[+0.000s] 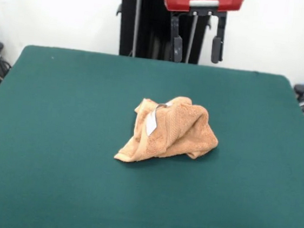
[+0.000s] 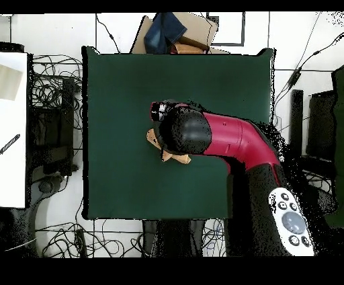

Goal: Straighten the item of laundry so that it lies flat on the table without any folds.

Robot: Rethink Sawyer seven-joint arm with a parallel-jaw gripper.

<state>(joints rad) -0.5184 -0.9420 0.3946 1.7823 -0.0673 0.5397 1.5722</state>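
At the centre of the front view, slightly right of the middle, we see the towel [image 1: 169,132] lying crumpled in a rumpled mound on the dark green bench [image 1: 57,136]. Its folds rise to a rounded peak toward the upper right of the heap, and one corner trails down to the lower left, touching the felt. A small white label [image 1: 151,122] hangs on the left face of the mound, just below a strip of woven border band.

At the top edge of the same view, we see the end effector [image 1: 197,45] hanging from its red housing, well above the bench and apart from the towel. Its two dark fingers [image 1: 177,47] stand spread, with a clear gap between them and nothing held.

In the overhead view, the red and black arm [image 2: 228,138] reaches from the lower right of the frame over the bench [image 2: 121,87], covering most of the towel [image 2: 168,156]; we see only tan edges protruding at the arm's lower left. The end effector itself is hidden there beneath the arm.
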